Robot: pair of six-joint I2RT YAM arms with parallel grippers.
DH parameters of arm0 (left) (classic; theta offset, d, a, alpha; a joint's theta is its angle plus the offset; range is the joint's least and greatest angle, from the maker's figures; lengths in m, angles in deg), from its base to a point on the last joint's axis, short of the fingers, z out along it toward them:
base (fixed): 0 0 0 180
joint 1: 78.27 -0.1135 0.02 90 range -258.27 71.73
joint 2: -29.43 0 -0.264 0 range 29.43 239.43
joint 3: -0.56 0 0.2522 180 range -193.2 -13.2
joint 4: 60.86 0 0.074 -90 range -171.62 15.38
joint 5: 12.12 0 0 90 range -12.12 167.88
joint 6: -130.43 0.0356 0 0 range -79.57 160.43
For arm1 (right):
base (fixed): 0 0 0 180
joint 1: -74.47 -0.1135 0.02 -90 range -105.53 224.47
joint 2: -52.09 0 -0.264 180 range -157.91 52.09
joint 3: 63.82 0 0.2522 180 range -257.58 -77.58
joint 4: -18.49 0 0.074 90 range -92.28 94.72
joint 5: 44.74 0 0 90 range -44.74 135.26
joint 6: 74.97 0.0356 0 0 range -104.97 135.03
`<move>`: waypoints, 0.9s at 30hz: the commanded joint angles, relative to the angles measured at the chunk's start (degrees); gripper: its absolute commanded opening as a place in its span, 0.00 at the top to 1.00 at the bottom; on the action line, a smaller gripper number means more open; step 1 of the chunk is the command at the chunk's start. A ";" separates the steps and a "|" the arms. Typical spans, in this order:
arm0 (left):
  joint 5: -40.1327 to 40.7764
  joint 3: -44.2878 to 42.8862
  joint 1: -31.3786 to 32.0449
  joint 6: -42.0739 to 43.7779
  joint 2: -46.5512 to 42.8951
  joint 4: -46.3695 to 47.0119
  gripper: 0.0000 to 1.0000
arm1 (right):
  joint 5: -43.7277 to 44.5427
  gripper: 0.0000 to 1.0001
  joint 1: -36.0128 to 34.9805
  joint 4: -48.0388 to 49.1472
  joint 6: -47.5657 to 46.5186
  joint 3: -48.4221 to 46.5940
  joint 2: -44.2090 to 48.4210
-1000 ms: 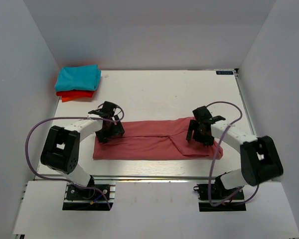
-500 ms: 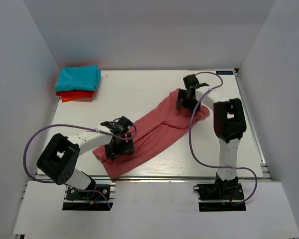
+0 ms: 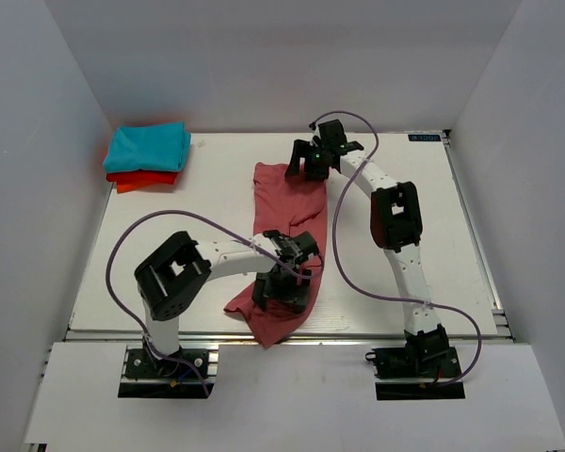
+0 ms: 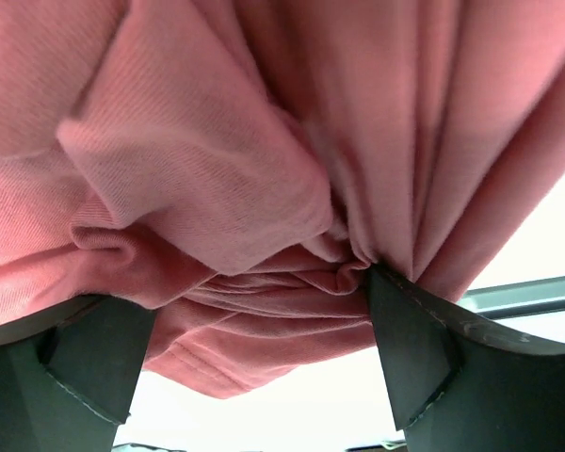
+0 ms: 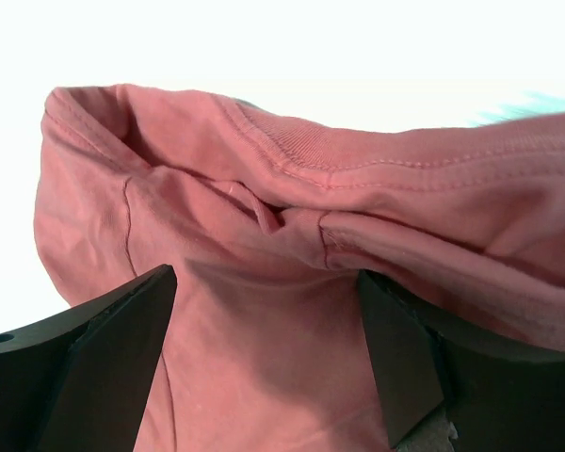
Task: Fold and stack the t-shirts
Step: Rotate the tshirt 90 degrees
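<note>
Pink shirt (image 3: 287,212): salmon cloth drawn out in a long, wrinkled band from 12 o'clock to 6 o'clock down the middle of the tabletop (image 3: 405,217), its near end reaching the front edge.
Left fingers (image 3: 282,287): at the band's 6 o'clock end, open around a thick bunch of the pink shirt (gathered folds fill the gap between them in the wrist view).
Right fingers (image 3: 306,165): at the 12 o'clock end, open over a stitched hem of the pink shirt.
Turquoise shirt (image 3: 149,146): small folded rectangle in the 10 o'clock corner, lying on the orange-red shirt (image 3: 143,179).
Orange-red shirt: folded, only its near edge showing.
Stack: well apart from the pink shirt.
</note>
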 commanded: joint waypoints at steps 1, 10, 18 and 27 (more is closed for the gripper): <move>-2.45 -3.01 3.14 2.65 4.85 3.95 0.00 | 1.31 0.16 0.27 2.83 0.65 0.17 -2.88; 10.29 -10.15 3.68 1.78 -5.85 -4.92 0.00 | 7.20 0.15 -0.17 0.54 -5.23 3.68 10.80; 27.24 -0.84 2.27 -9.28 -23.25 -11.33 0.00 | 13.35 0.13 -4.56 -1.13 -7.35 20.19 23.22; 37.46 5.85 -2.91 -14.05 -32.93 -10.91 0.00 | 28.11 0.10 -14.75 -4.29 -1.47 36.81 29.56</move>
